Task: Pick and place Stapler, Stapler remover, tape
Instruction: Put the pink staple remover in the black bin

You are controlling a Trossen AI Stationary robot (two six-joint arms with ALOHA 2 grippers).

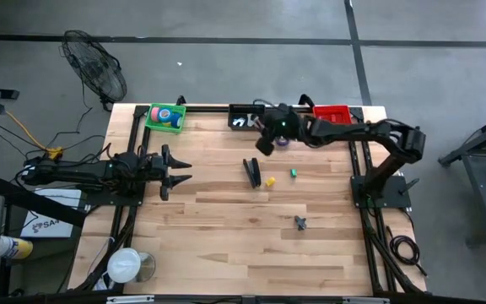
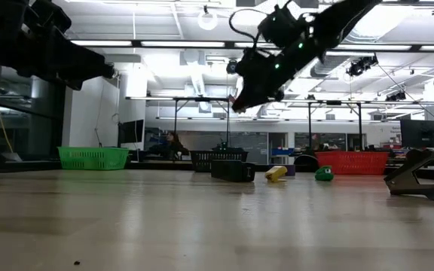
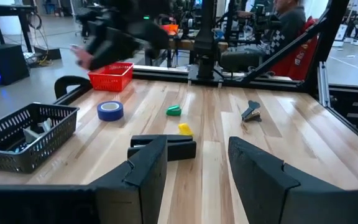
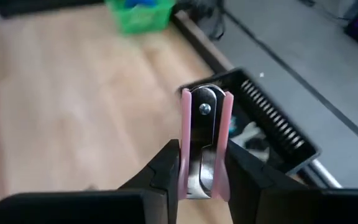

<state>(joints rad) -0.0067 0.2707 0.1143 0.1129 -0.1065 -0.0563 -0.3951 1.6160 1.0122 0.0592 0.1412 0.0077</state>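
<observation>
My right gripper (image 1: 267,143) hangs above the table beside the black basket (image 1: 245,119), shut on a pink stapler remover (image 4: 204,134). A black stapler (image 1: 251,171) lies flat mid-table, with a small yellow object and a green one (image 1: 294,173) beside it. A blue tape roll (image 3: 110,110) lies nearer the red basket (image 1: 332,114). A dark stapler remover (image 1: 300,222) rests nearer the front. My left gripper (image 3: 194,168) waits open at the table's left side, pointing level. My right gripper pinches the pink stapler remover by its two pink outer sides (image 4: 184,155) between the two fingers. The riveted hinge end (image 4: 204,109) sticks out past the fingertips. The fingers slant down toward the table's far left. The remover is lifted clear of the table.
A green basket (image 1: 165,116) at the far left corner holds some tape rolls. The black basket (image 4: 272,130) holds pale items. A clear tub with a white lid stands at the near left corner. Bare wood lies across the table's front half.
</observation>
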